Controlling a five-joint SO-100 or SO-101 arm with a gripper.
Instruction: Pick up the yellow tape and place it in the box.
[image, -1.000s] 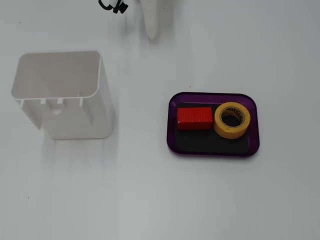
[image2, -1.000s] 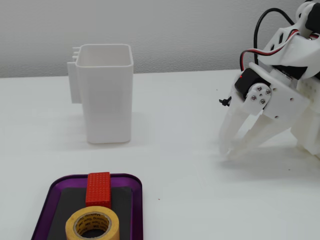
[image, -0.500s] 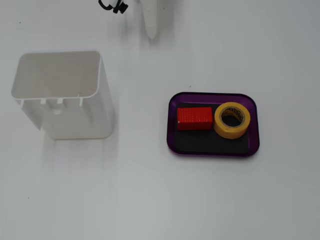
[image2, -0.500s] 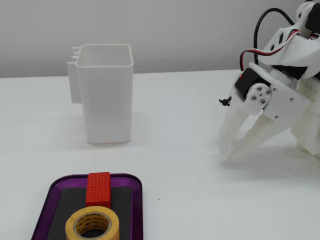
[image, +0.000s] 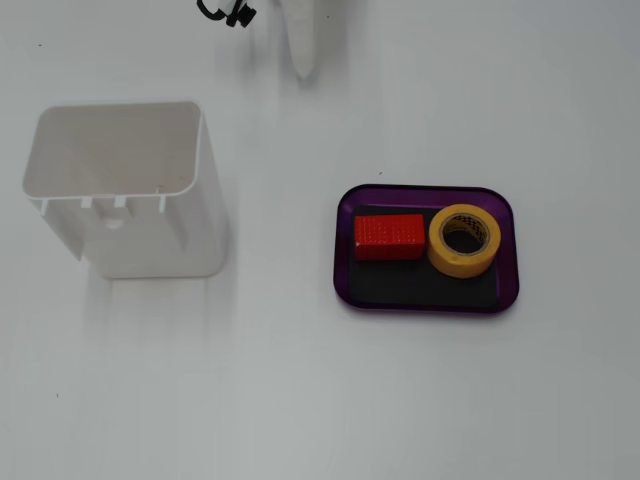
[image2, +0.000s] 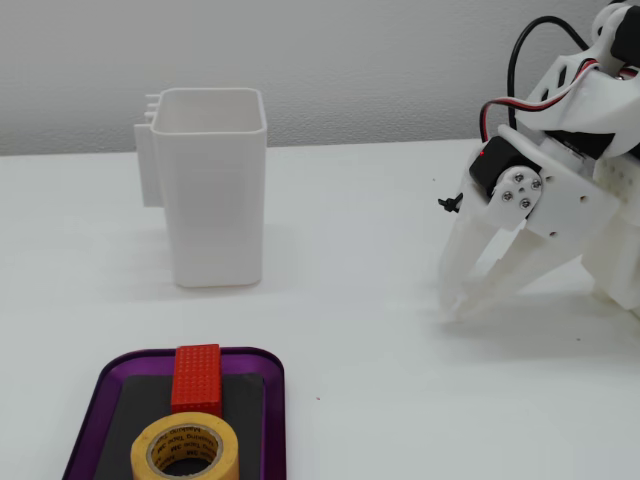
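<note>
The yellow tape (image: 465, 240) lies in the box (image: 505, 290), right half. The gripper (image2: 452, 306) is nearly closed, holding nothing. A careless bump could knock it out.

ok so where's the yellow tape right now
The yellow tape lies flat inside the purple box, in its right half in the top-down fixed view, right beside the red block; the gripper is well away from it.
</note>
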